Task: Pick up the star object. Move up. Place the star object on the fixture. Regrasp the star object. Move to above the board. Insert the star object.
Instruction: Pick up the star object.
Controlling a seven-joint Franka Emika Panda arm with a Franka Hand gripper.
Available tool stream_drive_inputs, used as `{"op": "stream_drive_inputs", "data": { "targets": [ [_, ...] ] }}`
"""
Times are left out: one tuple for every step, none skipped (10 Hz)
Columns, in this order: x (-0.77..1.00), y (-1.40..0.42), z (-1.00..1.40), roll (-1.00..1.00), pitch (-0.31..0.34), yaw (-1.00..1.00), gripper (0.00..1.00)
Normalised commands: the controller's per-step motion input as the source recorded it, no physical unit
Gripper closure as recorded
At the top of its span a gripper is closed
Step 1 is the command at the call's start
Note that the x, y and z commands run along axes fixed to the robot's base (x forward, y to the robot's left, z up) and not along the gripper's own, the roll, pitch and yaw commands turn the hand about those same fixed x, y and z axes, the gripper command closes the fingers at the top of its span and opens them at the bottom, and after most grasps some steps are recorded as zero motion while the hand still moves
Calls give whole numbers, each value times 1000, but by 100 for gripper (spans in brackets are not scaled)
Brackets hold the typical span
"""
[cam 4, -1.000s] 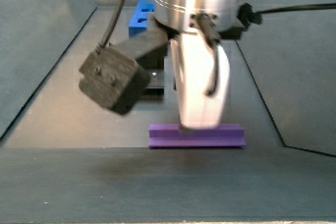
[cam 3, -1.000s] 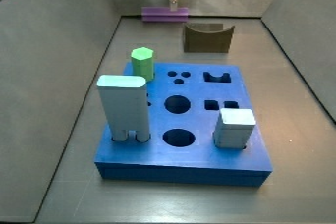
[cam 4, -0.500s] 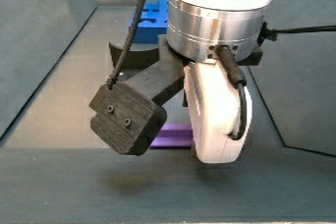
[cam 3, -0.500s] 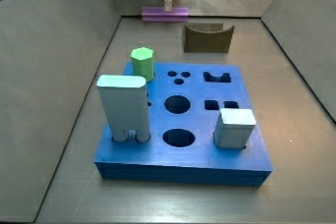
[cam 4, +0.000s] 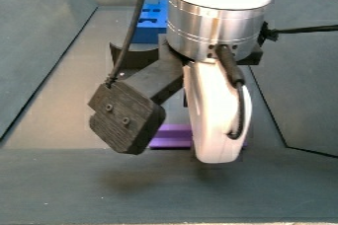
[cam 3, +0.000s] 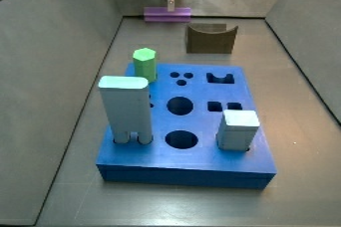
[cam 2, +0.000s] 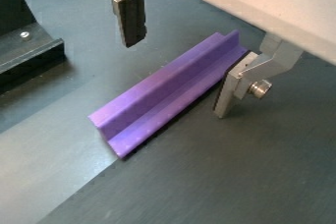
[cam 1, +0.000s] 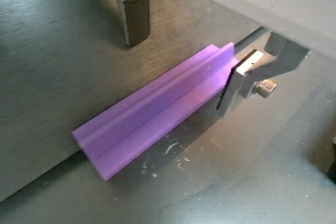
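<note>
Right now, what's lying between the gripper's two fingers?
The star object lies lengthwise on the floor between the open gripper's fingers, shown in both wrist views.

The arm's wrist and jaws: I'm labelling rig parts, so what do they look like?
In a side view the gripper has a white shell under a silver ribbed wrist ring, a black camera box and black cables. Its jaws are flat silver plates with dark pads, over the star object.

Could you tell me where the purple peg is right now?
The purple peg lies on the floor by the far wall, left of the fixture, between the open gripper's fingers.
</note>
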Motion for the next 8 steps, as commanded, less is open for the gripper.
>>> {"op": "stream_drive_inputs", "data": {
  "targets": [
    [163,0,-900,0,-103,-71,0],
    [140,0,-806,0,-91,-63,0],
    [100,0,-806,0,-99,-63,0],
    [0,-17,-823,-14,-157,-17,0],
    [0,-169,-780,0,-149,0,0],
    [0,-106,-754,-9,-129,0,0],
    [0,-114,-751,0,-130,0,0],
    [0,-26,-731,0,-116,0,0]
  ]
}}
